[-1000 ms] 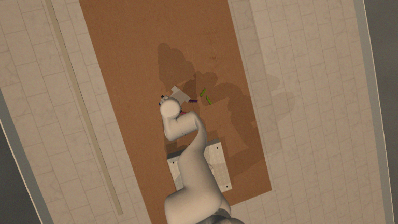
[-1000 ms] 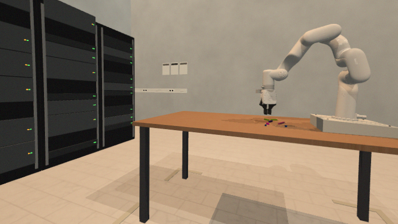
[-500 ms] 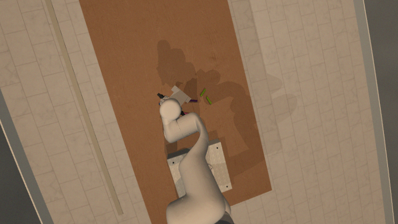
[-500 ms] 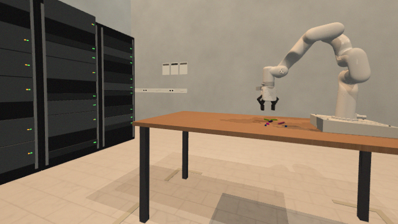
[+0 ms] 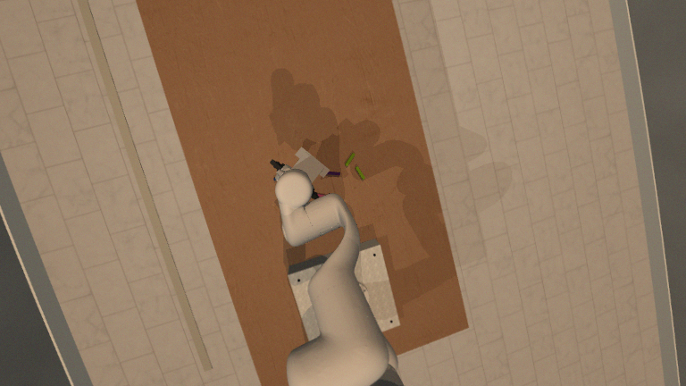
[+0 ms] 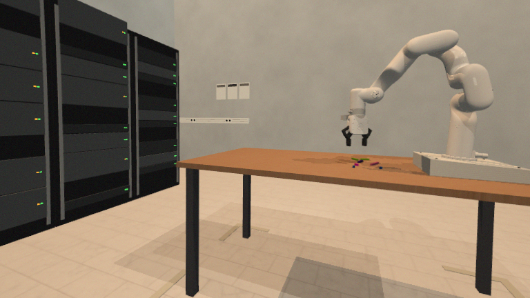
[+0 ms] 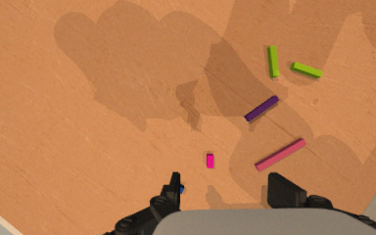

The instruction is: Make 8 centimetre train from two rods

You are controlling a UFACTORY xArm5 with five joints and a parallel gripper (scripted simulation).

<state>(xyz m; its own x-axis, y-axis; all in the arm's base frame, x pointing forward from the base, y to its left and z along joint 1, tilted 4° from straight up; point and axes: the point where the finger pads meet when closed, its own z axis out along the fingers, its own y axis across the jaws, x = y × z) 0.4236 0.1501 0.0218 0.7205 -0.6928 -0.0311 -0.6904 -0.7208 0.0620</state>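
My gripper (image 7: 223, 187) (image 6: 356, 141) is open and empty, hanging well above the wooden table (image 5: 227, 58) (image 6: 266, 162). In the wrist view a short magenta rod (image 7: 210, 161) lies flat just ahead of the fingers. A purple rod (image 7: 261, 108) (image 5: 332, 173) lies further off to the right, apart from the magenta one and at an angle to it. A long pink rod (image 7: 280, 155) (image 6: 374, 163) lies right of the magenta rod. Two lime rods (image 7: 273, 61) (image 7: 306, 70) (image 5: 349, 159) (image 5: 359, 172) lie beyond. A tiny blue rod (image 7: 181, 189) peeks out by the left finger.
The arm's grey base plate (image 6: 449, 163) (image 5: 376, 270) sits on the table to the right of the rods in the exterior view. In the overhead view the arm's wrist hides the gripper and the nearest rods. Dark server racks (image 6: 78, 115) stand far to the left, off the table.
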